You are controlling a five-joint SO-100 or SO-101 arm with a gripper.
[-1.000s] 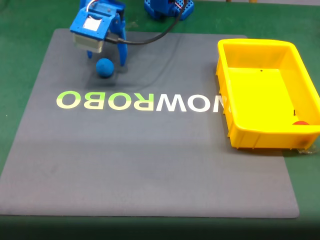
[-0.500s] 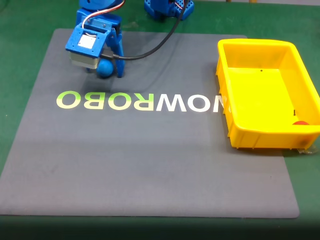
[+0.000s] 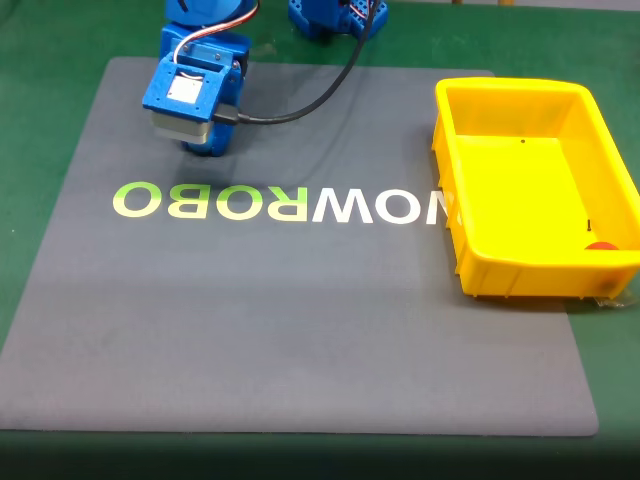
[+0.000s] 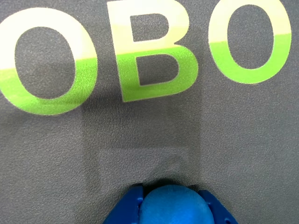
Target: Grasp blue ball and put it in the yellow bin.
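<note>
I see the claw (image 4: 170,210) dropped over the blue ball (image 4: 174,206) since earlier, both fingers pressed against it; yellow bin (image 3: 470,255) well right of claw.

**Even, soft light; wrist close-up slightly soft at the bottom**

Your fixed view is evenly lit from above, mildly soft, with the frame's bottom edge fading dark. The arm (image 3: 195,95) casts only a faint shadow on the grey mat (image 3: 300,320). The yellow bin (image 3: 530,180) shows mild gloss on its rim. In the wrist view, a pale rectangular shadow lies on the mat, and the blue ball (image 4: 174,205) looks slightly blurred.
</note>
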